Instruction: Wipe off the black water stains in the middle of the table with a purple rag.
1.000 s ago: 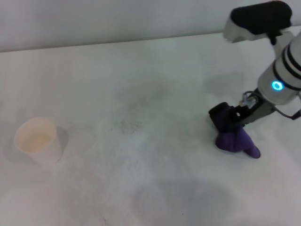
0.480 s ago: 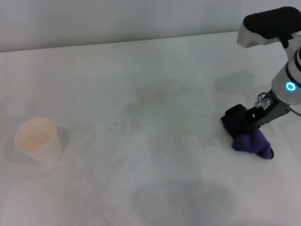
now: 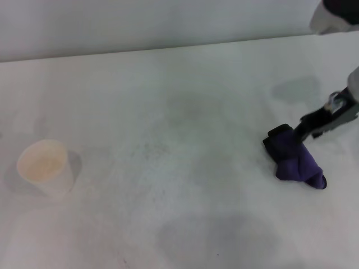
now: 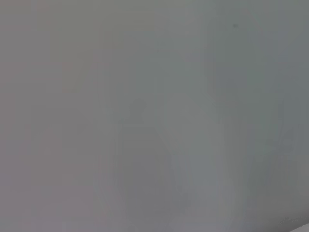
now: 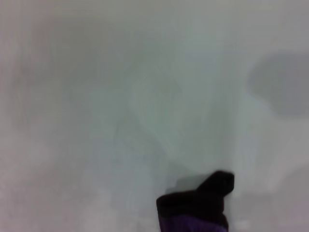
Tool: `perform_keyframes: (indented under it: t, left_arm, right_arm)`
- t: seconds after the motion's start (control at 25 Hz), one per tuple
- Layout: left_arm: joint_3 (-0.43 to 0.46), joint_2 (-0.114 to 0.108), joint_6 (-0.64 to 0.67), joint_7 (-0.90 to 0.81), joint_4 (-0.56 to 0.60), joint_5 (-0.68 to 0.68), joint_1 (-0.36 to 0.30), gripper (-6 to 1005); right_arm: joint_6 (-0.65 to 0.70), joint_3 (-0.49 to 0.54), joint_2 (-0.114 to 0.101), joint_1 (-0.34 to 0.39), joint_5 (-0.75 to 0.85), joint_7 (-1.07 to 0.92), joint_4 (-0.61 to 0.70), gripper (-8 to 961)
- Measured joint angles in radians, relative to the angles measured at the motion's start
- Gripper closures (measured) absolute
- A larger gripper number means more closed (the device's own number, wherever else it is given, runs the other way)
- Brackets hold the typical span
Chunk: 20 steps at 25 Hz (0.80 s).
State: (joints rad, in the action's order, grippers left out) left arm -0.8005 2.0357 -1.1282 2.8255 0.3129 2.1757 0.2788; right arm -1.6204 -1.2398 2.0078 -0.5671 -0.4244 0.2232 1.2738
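The purple rag (image 3: 295,161) lies crumpled on the white table (image 3: 179,89) at the right side, its black edging toward the middle of the table. My right gripper (image 3: 301,133) reaches down from the right edge of the head view, and its tip is at the rag's black end. The right wrist view shows the rag (image 5: 195,212) close below on the bare table. No dark blotch shows anywhere; only faint grey speckles (image 3: 151,148) mark the middle of the table. The left gripper is out of view, and its wrist view shows only plain white surface.
A white paper cup (image 3: 45,167) stands upright at the left side of the table. The table's far edge (image 3: 168,49) meets a pale wall. Soft grey shadows lie near the front middle and the far right.
The right arm dragged the rag rightward, then rose up and to the right, mostly leaving the head view. The rag has stayed put for the last half second. The cup has not moved.
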Motion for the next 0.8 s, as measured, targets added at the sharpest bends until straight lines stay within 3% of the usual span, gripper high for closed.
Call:
perform_keyframes:
  t: [0.24,0.36,0.6,0.8]
  left_arm:
    - [0.054,0.031,0.005,0.0,0.004,0.001,0.009,107]
    - [0.082,0.038,0.006,-0.003,-0.003,0.001,0.018,107]
    - [0.085,0.042,0.005,-0.002,-0.023,0.042,0.035,106]
    - [0.086,0.042,0.001,-0.002,-0.03,0.056,0.042,107]
  right_arm:
    - [0.077,0.262,0.0,0.003,-0.016,0.209,0.0,538]
    - [0.173,0.395,-0.002,0.021,-0.089,0.333,-0.03,537]
    - [0.329,0.64,-0.007,0.074,-0.381,0.665,-0.169,535]
    - [0.397,0.808,-0.01,0.143,-0.728,1.048,-0.373,534]
